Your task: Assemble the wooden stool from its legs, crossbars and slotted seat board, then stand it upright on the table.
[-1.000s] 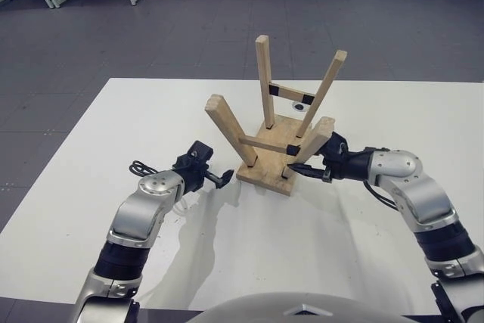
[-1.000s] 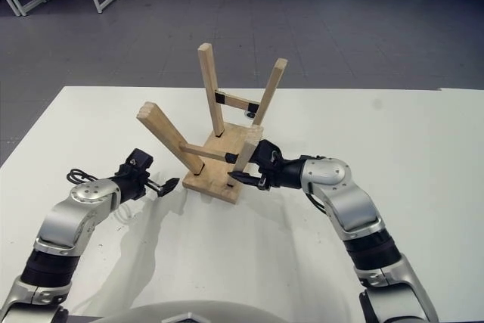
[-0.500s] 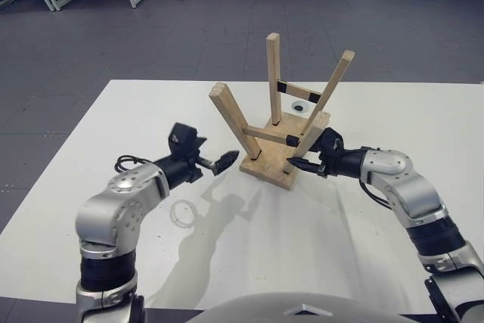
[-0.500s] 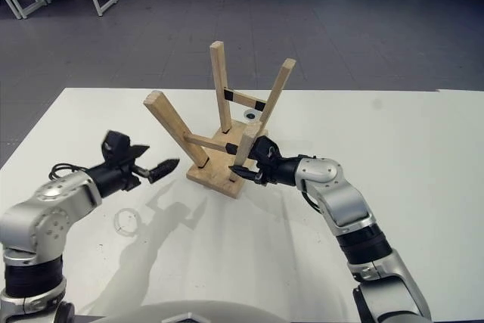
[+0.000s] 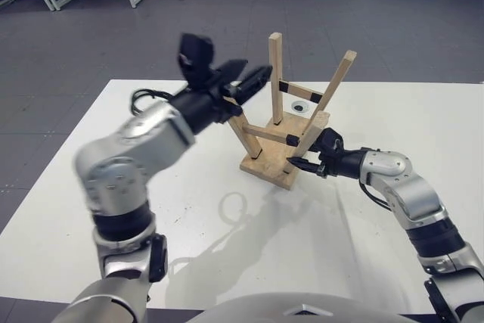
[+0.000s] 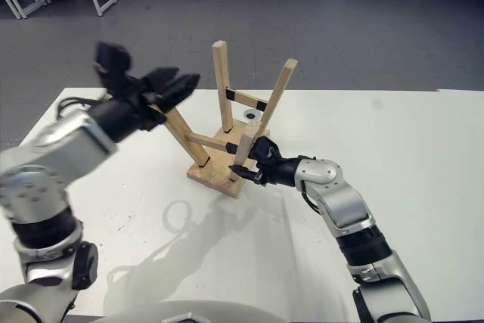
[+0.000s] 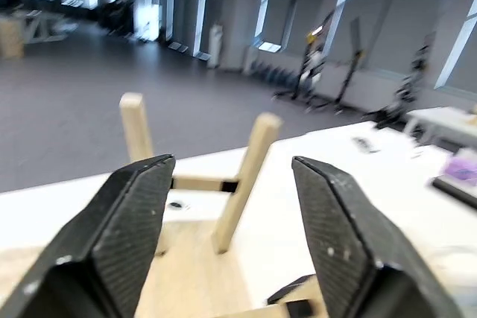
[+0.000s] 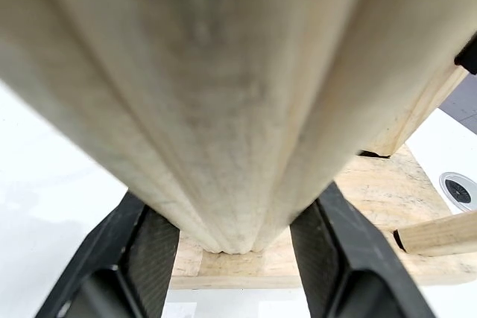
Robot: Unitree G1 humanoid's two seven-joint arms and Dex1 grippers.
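Left arm has swung way up off the table since a second ago, so the left gripper (image 5: 254, 73) now hangs up by the top of the near-left leg (image 5: 246, 135) of the stool (image 5: 290, 121). Its fingers are partly open with nothing in them, and I can't tell if it touches the leg. That stool sits upside down on the white table (image 5: 189, 209), seat board (image 5: 266, 167) down, four legs up. Meanwhile the right gripper (image 5: 300, 158) stays clamped on the near-right leg (image 5: 311, 134), low by the board.

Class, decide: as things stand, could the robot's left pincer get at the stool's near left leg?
Probably yes. The left pincer hangs open beside the top of the near left leg, nothing between; the right pincer grips the near right leg.
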